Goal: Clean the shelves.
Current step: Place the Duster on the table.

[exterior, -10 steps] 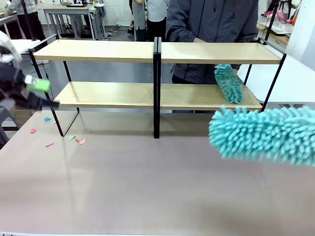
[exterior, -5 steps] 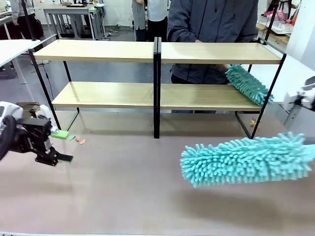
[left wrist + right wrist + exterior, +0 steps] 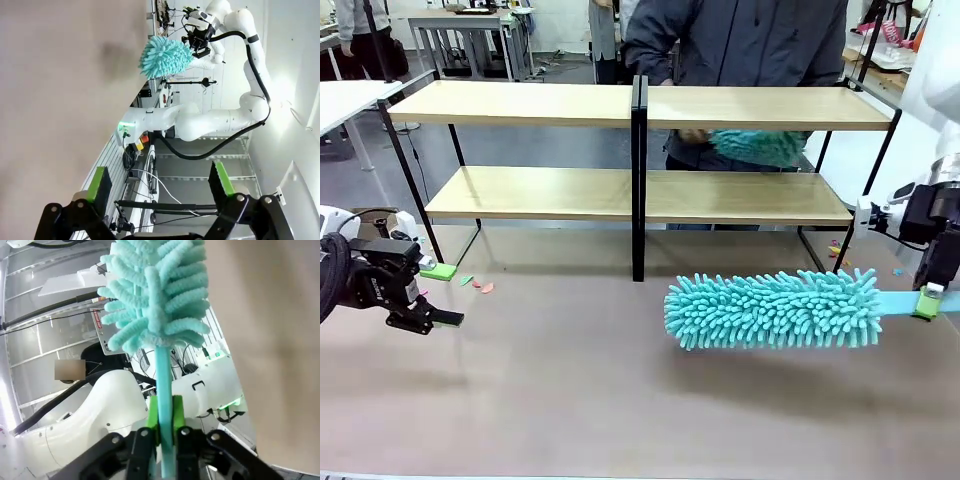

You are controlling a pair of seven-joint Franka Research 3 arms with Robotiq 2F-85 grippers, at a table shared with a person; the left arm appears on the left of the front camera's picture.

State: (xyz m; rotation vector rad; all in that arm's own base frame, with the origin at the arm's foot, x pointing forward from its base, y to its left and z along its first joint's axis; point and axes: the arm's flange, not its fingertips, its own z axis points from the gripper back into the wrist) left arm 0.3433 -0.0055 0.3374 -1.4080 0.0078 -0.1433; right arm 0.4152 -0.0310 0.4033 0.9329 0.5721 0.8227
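A large beige tabletop (image 3: 570, 390) is seen spanning the front view, and the shelves (image 3: 620, 195) are stood on it toward twelve o'clock, their thin black frame and central divider resting directly on the surface. Small coloured scraps (image 3: 475, 284), pink, orange and teal, are scattered on the tabletop at about ten o'clock, just beside the rack's left leg. A few more coloured scraps (image 3: 840, 262) are seen at about two o'clock near the rack's right leg.
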